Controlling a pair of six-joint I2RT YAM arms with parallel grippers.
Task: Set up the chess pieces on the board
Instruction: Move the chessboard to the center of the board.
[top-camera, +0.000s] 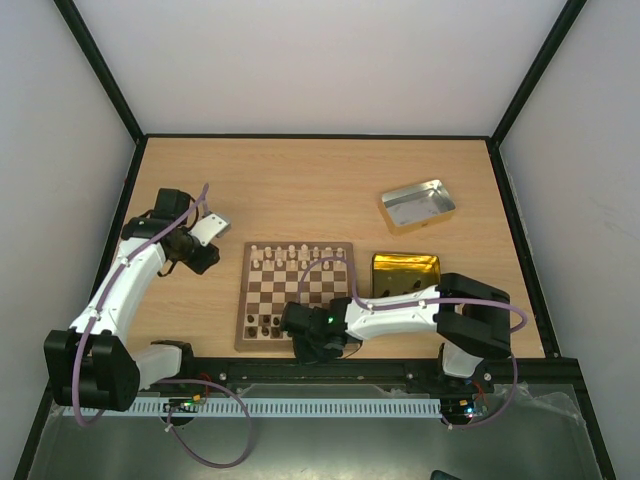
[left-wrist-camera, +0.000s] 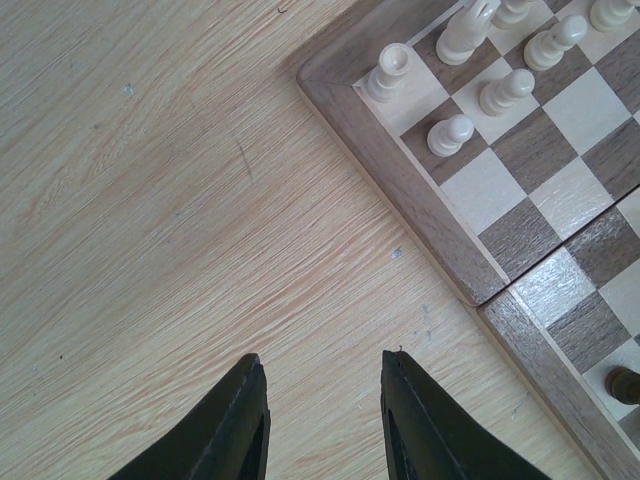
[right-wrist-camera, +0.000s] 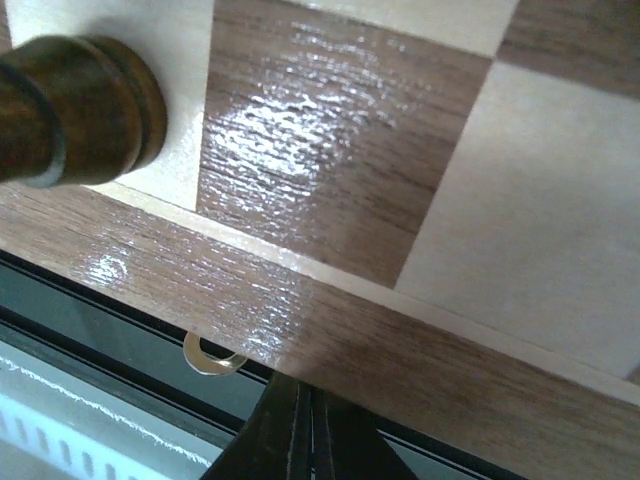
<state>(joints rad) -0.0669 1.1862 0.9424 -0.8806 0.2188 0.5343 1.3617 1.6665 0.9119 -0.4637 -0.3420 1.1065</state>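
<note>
The board lies in the middle of the table, with cream chess pieces in its two far rows and a few dark ones at its near left. My left gripper hovers over bare table left of the board's far corner. In the left wrist view this gripper is open and empty, with cream pieces on the board's corner. My right gripper sits low at the board's near edge. Its fingers are pressed shut below the border, and a dark piece stands close by.
A silver tin sits at the back right. A gold tin lies just right of the board, under the right arm. A black rail runs along the table's near edge. Dark posts frame the side walls.
</note>
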